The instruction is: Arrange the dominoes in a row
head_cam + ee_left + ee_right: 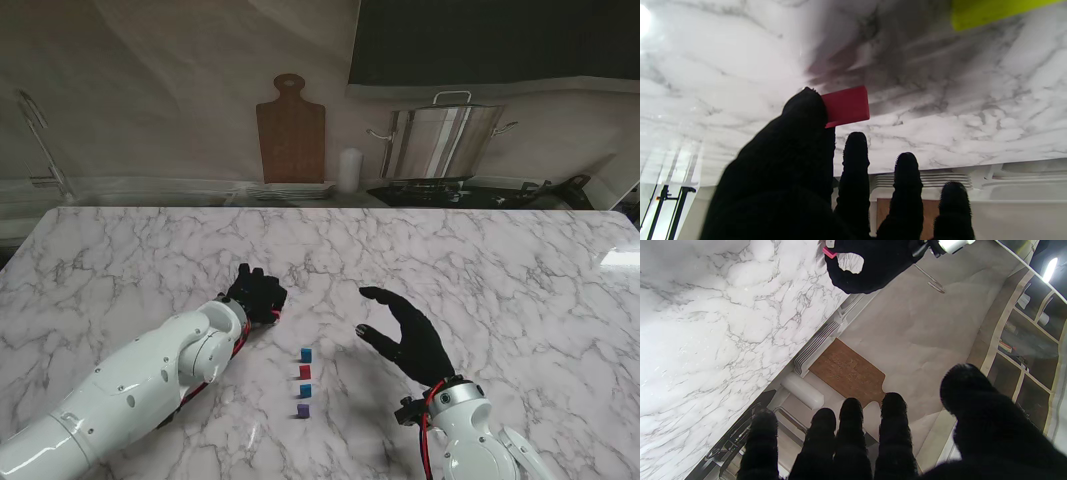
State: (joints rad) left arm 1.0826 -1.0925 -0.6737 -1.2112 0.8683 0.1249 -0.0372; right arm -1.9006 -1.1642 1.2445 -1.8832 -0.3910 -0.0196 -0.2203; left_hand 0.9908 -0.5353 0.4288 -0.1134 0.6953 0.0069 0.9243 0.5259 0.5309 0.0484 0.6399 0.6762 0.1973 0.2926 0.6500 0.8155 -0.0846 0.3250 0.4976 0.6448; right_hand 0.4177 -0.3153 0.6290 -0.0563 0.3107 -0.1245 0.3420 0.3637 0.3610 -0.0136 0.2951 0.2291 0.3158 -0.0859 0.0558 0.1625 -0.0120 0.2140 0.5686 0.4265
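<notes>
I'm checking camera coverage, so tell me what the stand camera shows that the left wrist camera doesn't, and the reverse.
Only the stand view shows the row of four dominoes, the open right robot hand and the steel stockpot. Only the left wrist view shows the red domino clearly, pinched at the left robot hand fingertips, and a yellow-green object. Both share the marble table.

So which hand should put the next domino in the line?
The left hand: it already pinches a red rectangular domino. The right hand hovers open and holds nothing beside the row of small coloured dominoes.
</notes>
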